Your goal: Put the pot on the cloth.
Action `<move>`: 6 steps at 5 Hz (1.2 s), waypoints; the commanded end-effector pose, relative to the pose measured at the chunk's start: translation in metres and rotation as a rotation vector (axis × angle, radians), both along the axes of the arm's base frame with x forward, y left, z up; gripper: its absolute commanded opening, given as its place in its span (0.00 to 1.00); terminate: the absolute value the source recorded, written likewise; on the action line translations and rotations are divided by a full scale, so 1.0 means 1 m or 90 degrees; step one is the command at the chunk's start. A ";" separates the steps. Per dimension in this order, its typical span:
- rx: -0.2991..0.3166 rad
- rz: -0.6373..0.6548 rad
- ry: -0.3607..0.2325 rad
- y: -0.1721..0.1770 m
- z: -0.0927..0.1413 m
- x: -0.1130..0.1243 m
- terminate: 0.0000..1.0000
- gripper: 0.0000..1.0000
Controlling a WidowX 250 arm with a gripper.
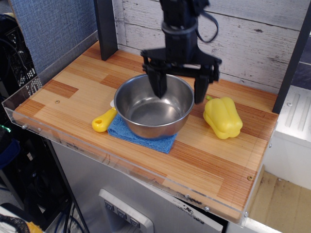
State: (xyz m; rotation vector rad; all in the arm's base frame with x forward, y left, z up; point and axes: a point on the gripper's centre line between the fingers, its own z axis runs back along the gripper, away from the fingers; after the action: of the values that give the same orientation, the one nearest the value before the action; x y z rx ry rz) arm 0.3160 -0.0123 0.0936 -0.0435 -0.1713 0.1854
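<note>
The pot, a shiny steel bowl with a rolled rim, rests on the blue cloth near the front middle of the wooden table. The cloth shows only along the bowl's front and sides. My gripper hangs above the bowl's far rim, raised clear of it, with its two black fingers spread wide and nothing between them. One finger is over the bowl's inside, the other past its right edge.
A yellow pepper lies just right of the bowl. A yellow handle sticks out from under the bowl's left side. A clear plastic lip edges the table's front. A dark post stands at the back left.
</note>
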 end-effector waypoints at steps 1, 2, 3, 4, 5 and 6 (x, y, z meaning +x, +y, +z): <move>-0.003 0.016 -0.053 0.012 0.034 -0.017 0.00 1.00; -0.005 0.019 -0.053 0.014 0.037 -0.019 0.00 1.00; 0.023 0.008 -0.004 0.008 0.038 -0.014 0.00 1.00; 0.051 -0.030 0.032 0.002 0.022 -0.005 0.00 1.00; 0.051 -0.030 0.032 0.002 0.022 -0.005 0.00 1.00; 0.051 -0.030 0.032 0.002 0.022 -0.005 0.00 1.00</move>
State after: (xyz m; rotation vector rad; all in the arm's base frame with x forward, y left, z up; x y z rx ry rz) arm 0.3176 -0.0133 0.1034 0.0379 -0.0800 0.1361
